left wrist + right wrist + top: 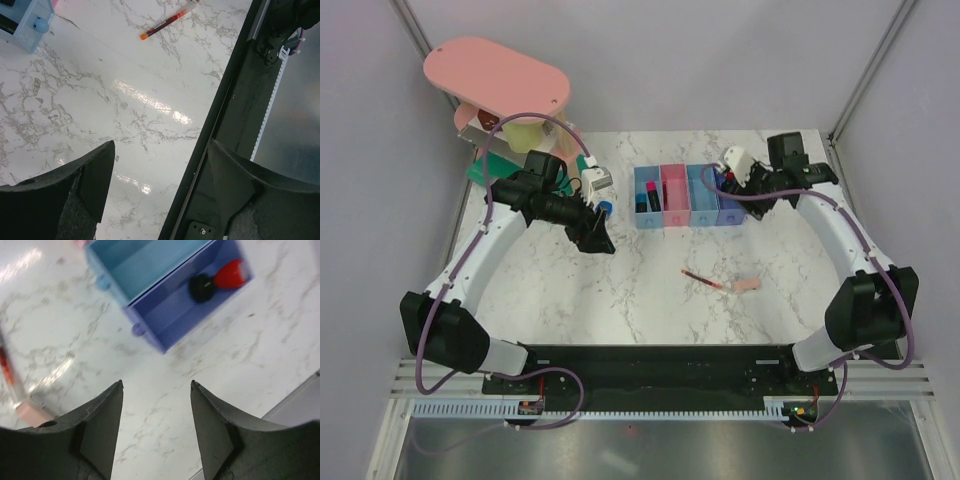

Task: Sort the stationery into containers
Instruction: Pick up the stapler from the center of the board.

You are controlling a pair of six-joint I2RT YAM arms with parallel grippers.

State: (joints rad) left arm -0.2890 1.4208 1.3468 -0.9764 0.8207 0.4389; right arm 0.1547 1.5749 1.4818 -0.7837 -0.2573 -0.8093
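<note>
Bright, even light from overhead fills all three views, leaving soft shadows and white glare patches on the marble table [145,97], while the right wrist view looks smeared, perhaps motion blur, especially the thin red pen [5,365].

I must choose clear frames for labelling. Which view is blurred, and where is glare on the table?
Right wrist view: blurred, with some glare, the purple-blue bin and the thin red pen smeared. Left wrist view: sharp, with bright glare patches on the marble table. Top external view: sharp, evenly lit, no strong glare.
</note>
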